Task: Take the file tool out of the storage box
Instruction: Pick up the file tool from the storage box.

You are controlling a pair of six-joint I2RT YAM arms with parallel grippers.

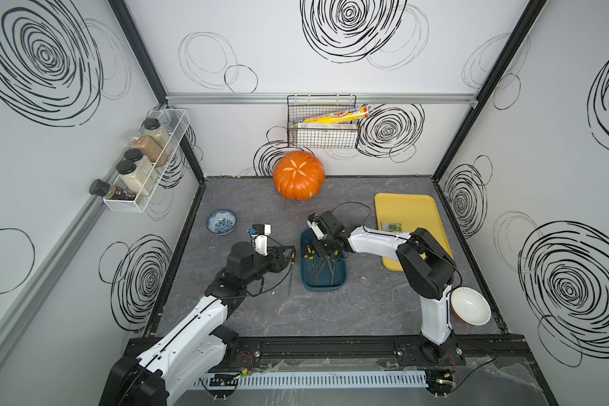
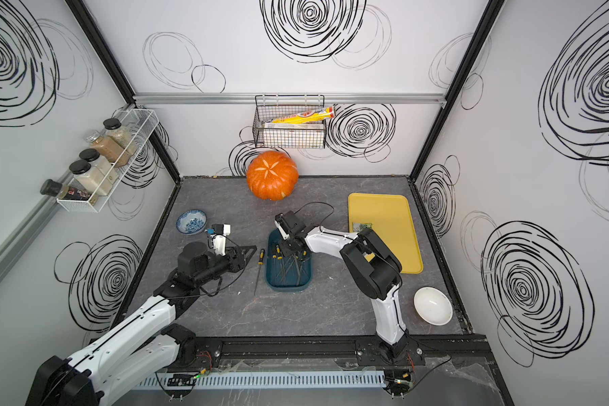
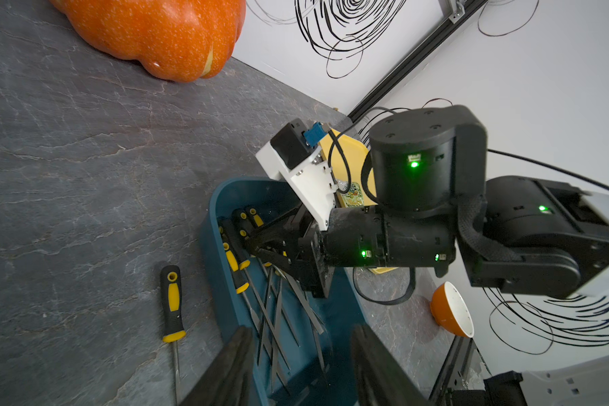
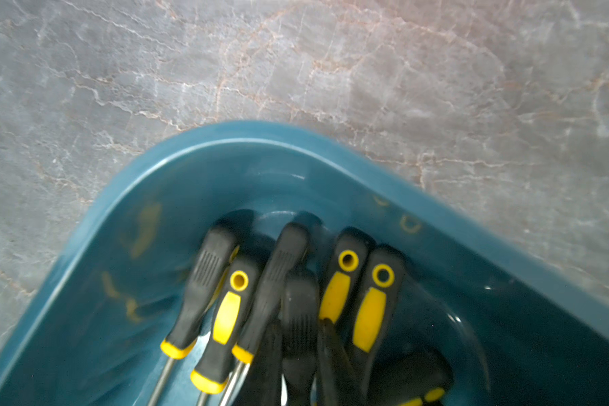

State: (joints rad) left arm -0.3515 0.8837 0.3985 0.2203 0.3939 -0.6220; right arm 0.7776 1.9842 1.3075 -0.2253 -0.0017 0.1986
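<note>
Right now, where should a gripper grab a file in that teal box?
Probably by its black-and-yellow handle, from above: handles lie thick and bunched at the storage box's far end, the thin blades cross, and its walls block sideways entry.

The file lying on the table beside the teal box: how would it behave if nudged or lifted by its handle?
The file has a straight, thin metal shaft, so it probably stays stiff and lifts as one piece. Its rubbery-looking black-and-yellow handle should grip well. On the table a nudge would likely pivot or slide it; whether it rolls I cannot tell.
</note>
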